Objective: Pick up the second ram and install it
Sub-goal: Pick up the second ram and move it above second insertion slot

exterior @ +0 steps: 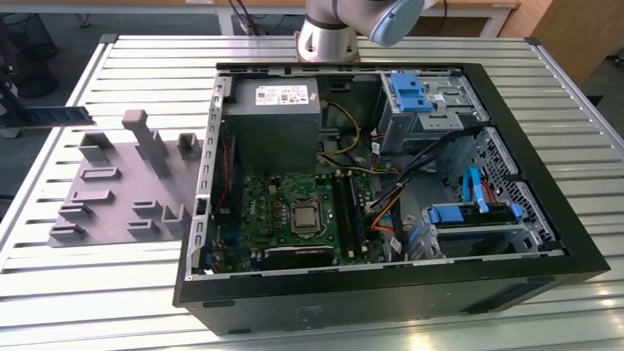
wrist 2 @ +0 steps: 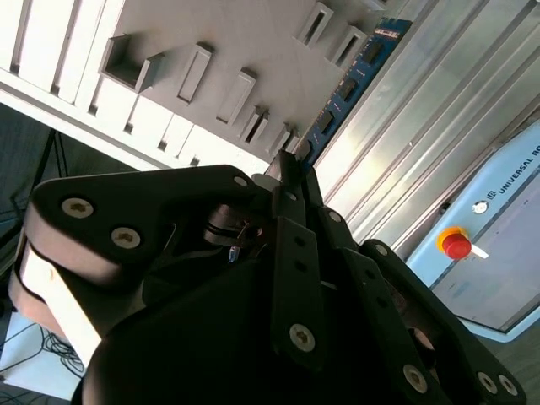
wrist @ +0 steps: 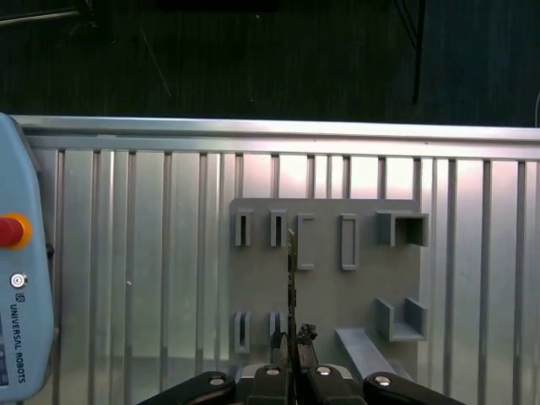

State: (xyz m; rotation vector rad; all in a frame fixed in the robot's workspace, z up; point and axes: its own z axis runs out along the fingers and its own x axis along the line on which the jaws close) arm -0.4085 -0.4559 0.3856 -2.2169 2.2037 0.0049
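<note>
Setting: robotics lab bench. You have a slatted aluminium worktop [exterior: 98, 307] carrying an opened computer case [exterior: 390, 300], a grey slotted fixture [exterior: 117, 212] and a control pendant [wrist: 21, 321] with a red stop button [wrist: 10, 230].

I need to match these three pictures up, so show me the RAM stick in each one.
Exterior view: the second ram is at the exterior view's left edge, beyond the grey slotted board from the computer case.
Second wrist view: the second ram runs out from the gripper, seen against the board's edge.
First wrist view: edge-on, a thin line across the board.
Shared landmark: the grey slotted board.
</note>
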